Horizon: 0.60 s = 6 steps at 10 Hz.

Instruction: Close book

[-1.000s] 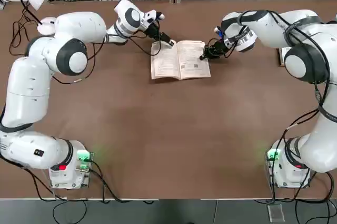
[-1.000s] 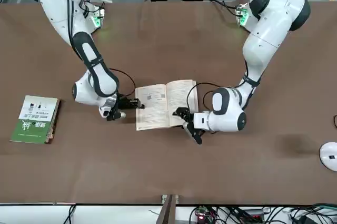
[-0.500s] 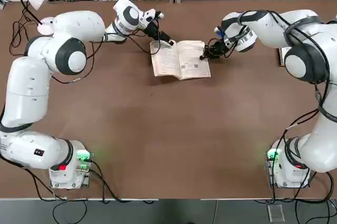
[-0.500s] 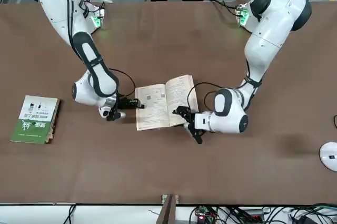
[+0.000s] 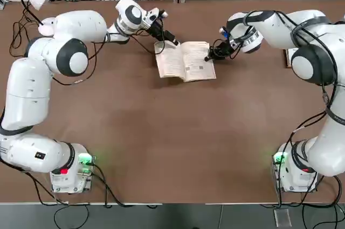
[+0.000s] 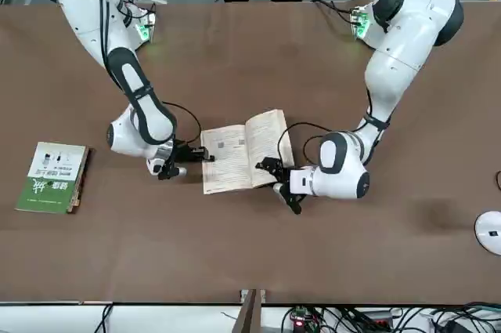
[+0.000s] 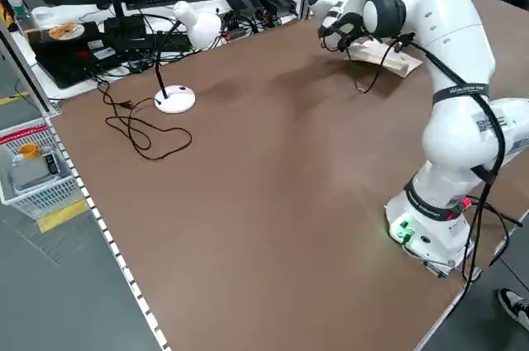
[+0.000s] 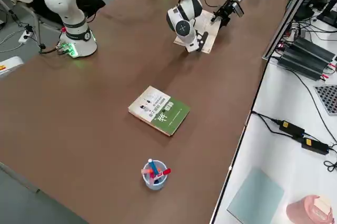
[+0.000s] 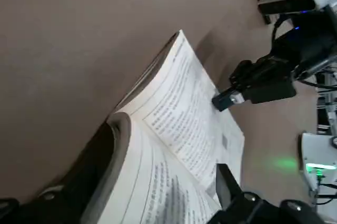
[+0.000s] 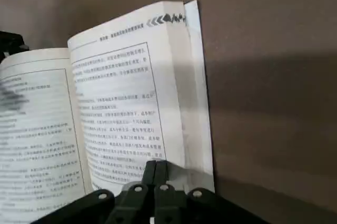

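**Top view.** The book (image 5: pixel 185 60) lies open on the table (image 5: pixel 172 132), toward 12 o'clock of centre. Left gripper (image 5: pixel 171 40) at the book's 10 o'clock corner, that half lifted a little. Right gripper (image 5: pixel 211 56) at its 3 o'clock edge, fingers together, tips pressing the page.

**Front view.** A thin paperback; judged light, limp and apt to sag or slide. Best taken at the outer edge of one half.

**Right side view.** A green-and-white book (image 8: pixel 159 110) lies well apart, with a cup of pens (image 8: pixel 154 174) nearer the camera.

**Left wrist view.** Left fingers (image 9: pixel 89 179) straddle the raised half, one beneath, one above; they are open and do not pinch it.

**Right wrist view.** Closed fingertips (image 10: pixel 155 169) rest on the page margin.

**Hidden.** The cover faces down; in the left side view the book is mostly masked by the arm.
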{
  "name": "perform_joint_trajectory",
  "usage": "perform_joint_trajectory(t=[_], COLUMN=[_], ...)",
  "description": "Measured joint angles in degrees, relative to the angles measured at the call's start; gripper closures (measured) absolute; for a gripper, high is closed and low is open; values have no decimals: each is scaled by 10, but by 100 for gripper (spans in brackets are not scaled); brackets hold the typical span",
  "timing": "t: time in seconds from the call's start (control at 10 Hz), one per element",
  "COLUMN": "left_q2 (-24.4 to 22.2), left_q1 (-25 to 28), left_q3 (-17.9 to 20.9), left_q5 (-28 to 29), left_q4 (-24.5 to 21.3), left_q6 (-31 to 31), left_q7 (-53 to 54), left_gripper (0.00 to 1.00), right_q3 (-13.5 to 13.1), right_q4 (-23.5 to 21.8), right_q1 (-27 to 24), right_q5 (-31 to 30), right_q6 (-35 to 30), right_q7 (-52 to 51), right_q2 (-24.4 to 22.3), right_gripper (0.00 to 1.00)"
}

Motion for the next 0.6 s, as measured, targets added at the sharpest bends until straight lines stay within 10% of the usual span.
perform_joint_trajectory(t=[0.6], left_q2=[-11], left_q1=[20], left_q3=[-7], left_q5=[-9], left_q4=[10], left_q6=[-54], left_q7=[-52], left_gripper=[3], right_q3=[-1], right_q4=[0], right_q1=[0], right_q5=[0], right_q6=[0], right_q7=[0], right_q2=[0], right_gripper=[99])
